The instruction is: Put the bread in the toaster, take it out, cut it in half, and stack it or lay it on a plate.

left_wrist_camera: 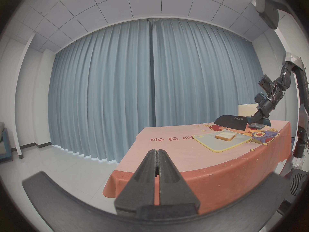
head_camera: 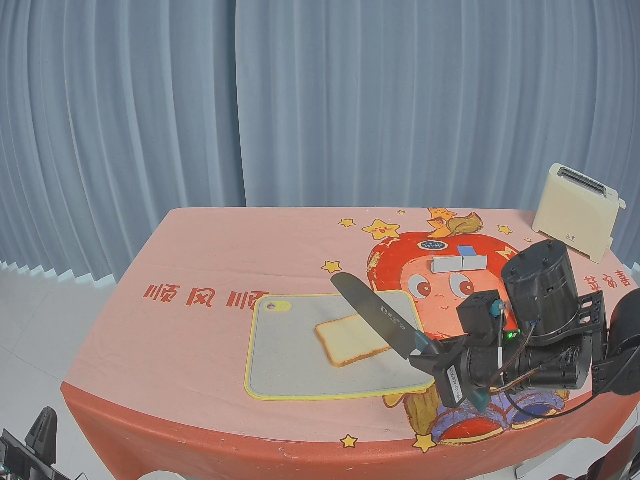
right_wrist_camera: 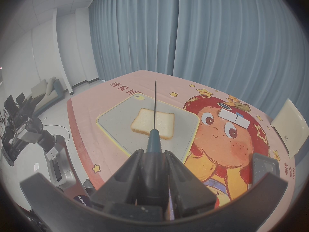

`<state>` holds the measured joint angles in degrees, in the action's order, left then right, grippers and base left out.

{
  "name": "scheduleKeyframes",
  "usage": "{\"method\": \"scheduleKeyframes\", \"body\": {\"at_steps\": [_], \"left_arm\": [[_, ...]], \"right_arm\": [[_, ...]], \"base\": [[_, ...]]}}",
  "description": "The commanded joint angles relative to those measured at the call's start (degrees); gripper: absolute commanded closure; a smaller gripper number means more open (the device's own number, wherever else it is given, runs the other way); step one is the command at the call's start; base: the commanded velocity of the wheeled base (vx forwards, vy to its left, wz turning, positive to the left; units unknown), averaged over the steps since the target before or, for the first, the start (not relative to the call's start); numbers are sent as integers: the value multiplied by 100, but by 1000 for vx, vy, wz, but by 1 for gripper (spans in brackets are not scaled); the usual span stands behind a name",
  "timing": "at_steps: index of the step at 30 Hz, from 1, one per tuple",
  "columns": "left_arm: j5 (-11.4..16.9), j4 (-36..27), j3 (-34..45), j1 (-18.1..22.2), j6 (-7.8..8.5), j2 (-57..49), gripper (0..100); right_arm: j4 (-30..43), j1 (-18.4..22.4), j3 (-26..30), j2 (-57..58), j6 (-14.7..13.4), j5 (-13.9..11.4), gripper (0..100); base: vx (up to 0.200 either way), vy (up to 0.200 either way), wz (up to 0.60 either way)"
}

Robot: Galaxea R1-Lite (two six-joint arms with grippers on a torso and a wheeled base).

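A slice of bread (head_camera: 350,341) lies flat near the middle of a grey cutting board with a yellow rim (head_camera: 287,361). My right gripper (head_camera: 430,356) is shut on the handle of a dark knife (head_camera: 375,313). The blade is held in the air over the bread, pointing to the back left. In the right wrist view the blade edge (right_wrist_camera: 155,103) lines up over the middle of the bread (right_wrist_camera: 145,123). The cream toaster (head_camera: 577,212) stands at the table's far right corner. My left gripper (left_wrist_camera: 157,166) is shut on nothing, low and off the table's left side.
A small white and blue block (head_camera: 460,260) lies on the pink printed tablecloth (head_camera: 200,261) behind the board. A dark flat pad (right_wrist_camera: 265,166) sits on the cloth near my right arm. Grey curtains hang behind the table.
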<state>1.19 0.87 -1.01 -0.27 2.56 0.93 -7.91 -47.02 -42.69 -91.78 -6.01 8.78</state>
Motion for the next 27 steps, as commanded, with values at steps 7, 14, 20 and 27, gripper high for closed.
{"method": "scheduleKeyframes", "body": {"at_steps": [7,14,20,27], "left_arm": [[12,959,101,0,-63,-22,100],[-5,1364,101,0,-168,-22,100],[-102,1293,101,0,-344,-22,100],[-84,1311,101,0,-326,-22,100]], "right_arm": [[9,-88,24,38,-14,28,100],[-9,-167,24,-15,-14,19,100],[-9,-246,24,-15,-14,28,100],[0,-246,33,-15,-14,28,100]], "base": [[0,0,0],[0,0,0],[0,0,0],[0,0,0]]}}
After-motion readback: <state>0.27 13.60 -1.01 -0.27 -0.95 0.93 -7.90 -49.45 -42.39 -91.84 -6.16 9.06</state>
